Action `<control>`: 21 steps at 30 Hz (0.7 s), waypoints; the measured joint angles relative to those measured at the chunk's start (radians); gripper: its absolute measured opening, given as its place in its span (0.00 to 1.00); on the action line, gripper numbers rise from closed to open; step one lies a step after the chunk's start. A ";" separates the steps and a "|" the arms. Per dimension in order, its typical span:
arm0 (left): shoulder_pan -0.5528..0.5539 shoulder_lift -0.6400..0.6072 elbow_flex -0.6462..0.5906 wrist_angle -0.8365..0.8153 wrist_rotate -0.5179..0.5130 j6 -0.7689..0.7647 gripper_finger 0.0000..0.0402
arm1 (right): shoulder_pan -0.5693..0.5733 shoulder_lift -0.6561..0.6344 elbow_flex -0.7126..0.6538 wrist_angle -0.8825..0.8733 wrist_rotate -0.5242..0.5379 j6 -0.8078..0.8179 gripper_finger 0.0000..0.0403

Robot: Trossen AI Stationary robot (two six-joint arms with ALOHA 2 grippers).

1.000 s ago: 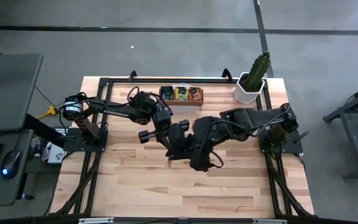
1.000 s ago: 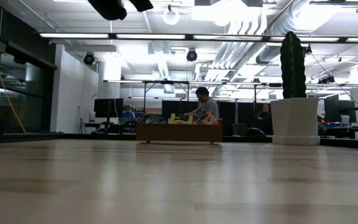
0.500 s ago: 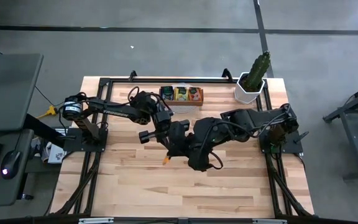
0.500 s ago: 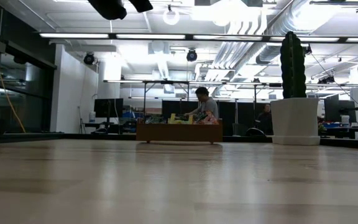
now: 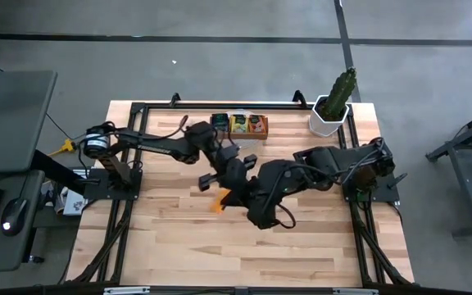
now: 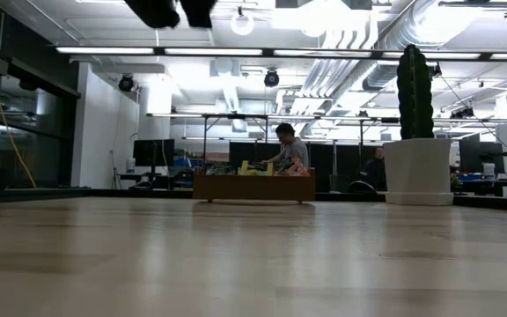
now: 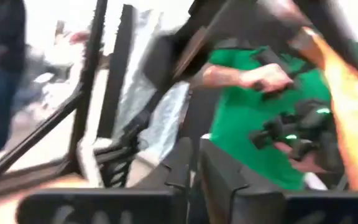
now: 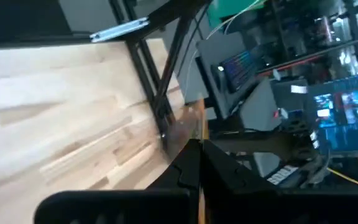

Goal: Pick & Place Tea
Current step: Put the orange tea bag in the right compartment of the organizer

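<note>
Two of my pincers meet at the middle of the high view: my left gripper and right gripper, the left one's fingers slightly apart, the right one's pressed together. A flat orange sachet shows beside them. More tea fills the brown tray, upper centre on the pale plank table.

Tea sachets fill the three compartments of the wooden tray at the far edge of the surface: dark ones on the left, yellow-green in the middle, orange on the right. From the low view the sachets stand on edge, tops poking above the tray wall. One orange sachet is out near the surface's middle, beside the arms; whether it's lying or lifted can't be told.
</note>
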State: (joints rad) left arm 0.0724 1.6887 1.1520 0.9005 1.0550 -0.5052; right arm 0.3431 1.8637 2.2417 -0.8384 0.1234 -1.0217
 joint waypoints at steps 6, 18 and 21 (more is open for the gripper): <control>0.000 -0.001 -0.001 -0.043 -0.049 0.041 0.30 | 0.000 -0.004 -0.001 -0.022 0.012 0.018 0.00; 0.233 -0.001 -0.001 -0.236 -0.036 0.192 0.51 | 0.000 -0.008 0.000 -0.159 0.217 0.271 0.00; 0.329 -0.001 0.000 -0.247 0.013 0.209 0.49 | -0.008 -0.018 0.000 -0.240 0.310 0.382 0.00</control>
State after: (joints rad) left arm 0.4016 1.6875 1.1515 0.6538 1.0683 -0.2962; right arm 0.3348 1.8457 2.2414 -1.0785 0.4337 -0.6399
